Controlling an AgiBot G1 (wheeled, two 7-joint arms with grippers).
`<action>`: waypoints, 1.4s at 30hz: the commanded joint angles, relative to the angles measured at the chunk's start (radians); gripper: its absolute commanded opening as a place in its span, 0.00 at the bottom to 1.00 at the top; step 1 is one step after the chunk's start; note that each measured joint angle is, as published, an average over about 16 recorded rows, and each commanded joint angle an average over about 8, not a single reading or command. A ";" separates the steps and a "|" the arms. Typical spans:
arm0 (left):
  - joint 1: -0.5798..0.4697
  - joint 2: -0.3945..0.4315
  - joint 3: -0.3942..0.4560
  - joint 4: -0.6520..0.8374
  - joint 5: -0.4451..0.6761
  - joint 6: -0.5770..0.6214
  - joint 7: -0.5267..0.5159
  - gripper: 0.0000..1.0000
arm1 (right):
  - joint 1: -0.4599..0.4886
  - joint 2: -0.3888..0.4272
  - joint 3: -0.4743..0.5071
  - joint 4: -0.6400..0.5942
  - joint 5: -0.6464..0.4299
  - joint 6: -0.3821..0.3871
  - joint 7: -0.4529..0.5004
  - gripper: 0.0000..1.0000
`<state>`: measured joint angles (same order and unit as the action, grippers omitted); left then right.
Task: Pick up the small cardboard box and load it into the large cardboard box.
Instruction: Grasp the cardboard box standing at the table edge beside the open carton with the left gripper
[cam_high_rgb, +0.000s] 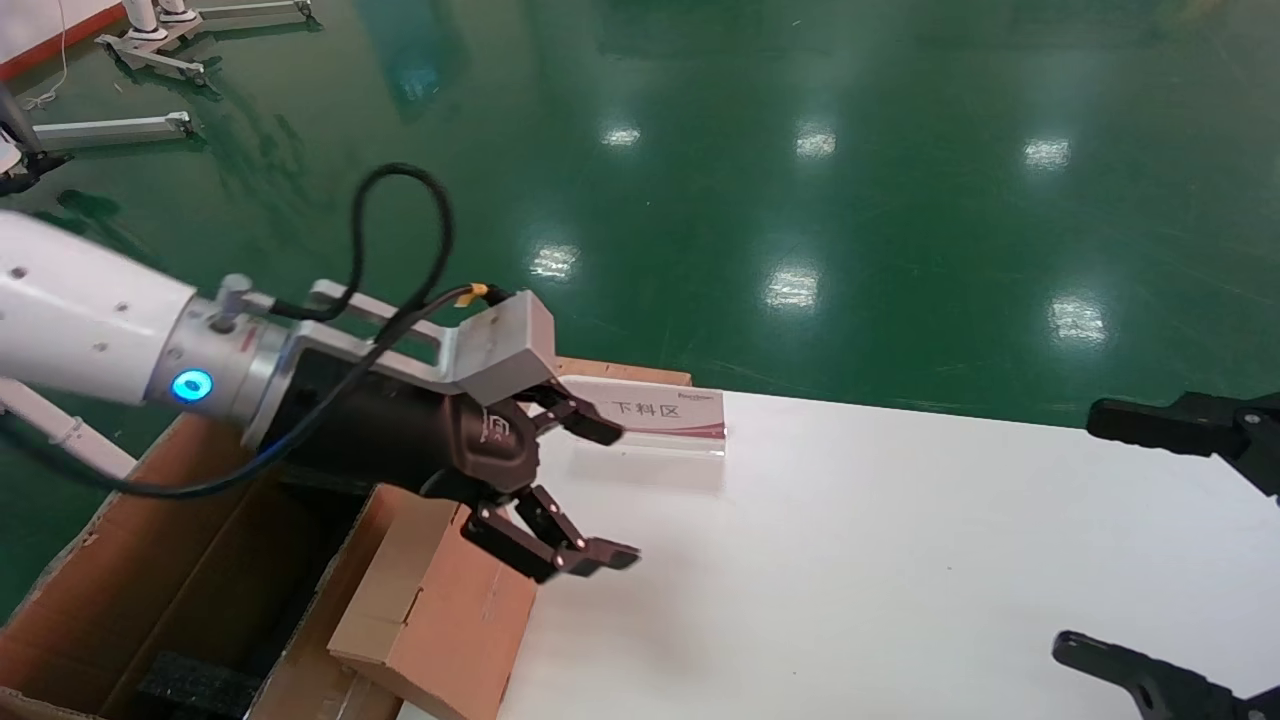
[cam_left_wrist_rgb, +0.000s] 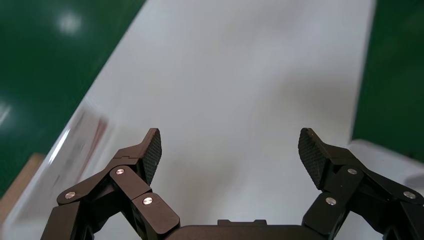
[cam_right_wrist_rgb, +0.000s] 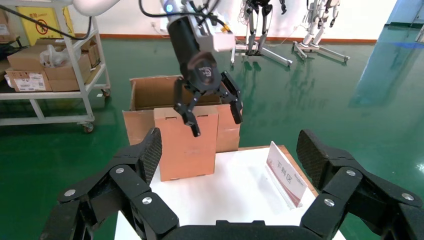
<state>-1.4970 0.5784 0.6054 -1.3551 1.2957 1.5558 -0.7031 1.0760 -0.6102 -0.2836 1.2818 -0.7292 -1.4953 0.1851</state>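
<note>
The small cardboard box (cam_high_rgb: 445, 610) stands upright at the left edge of the white table (cam_high_rgb: 850, 560); the right wrist view shows its broad face (cam_right_wrist_rgb: 185, 147). The large cardboard box (cam_high_rgb: 200, 540) sits open on the floor just left of it, with black foam (cam_high_rgb: 190, 685) inside, and also shows in the right wrist view (cam_right_wrist_rgb: 150, 92). My left gripper (cam_high_rgb: 615, 495) is open and empty, hovering just above the small box's top and over the table (cam_left_wrist_rgb: 240, 75); it also shows in its own wrist view (cam_left_wrist_rgb: 230, 150) and the right wrist view (cam_right_wrist_rgb: 212, 107). My right gripper (cam_high_rgb: 1110, 540) is open and empty at the table's right side.
A white and red sign stand (cam_high_rgb: 665, 412) sits at the table's far left corner, close to the left gripper. A brown board edge (cam_high_rgb: 620, 372) lies behind it. Green floor surrounds the table. A shelf cart with boxes (cam_right_wrist_rgb: 50, 65) stands beyond the large box.
</note>
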 joint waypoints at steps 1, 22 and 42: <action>-0.059 0.013 0.047 0.000 0.063 0.018 -0.052 1.00 | 0.000 0.000 0.000 0.000 0.000 0.000 0.000 1.00; -0.479 0.064 0.631 -0.002 0.172 0.035 -0.457 1.00 | 0.000 0.001 -0.002 0.000 0.001 0.001 -0.001 1.00; -0.825 0.184 1.201 -0.003 0.084 0.022 -0.729 1.00 | 0.001 0.001 -0.003 0.000 0.002 0.001 -0.002 1.00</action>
<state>-2.3140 0.7594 1.7980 -1.3577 1.3776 1.5763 -1.4264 1.0767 -0.6089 -0.2867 1.2818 -0.7271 -1.4939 0.1836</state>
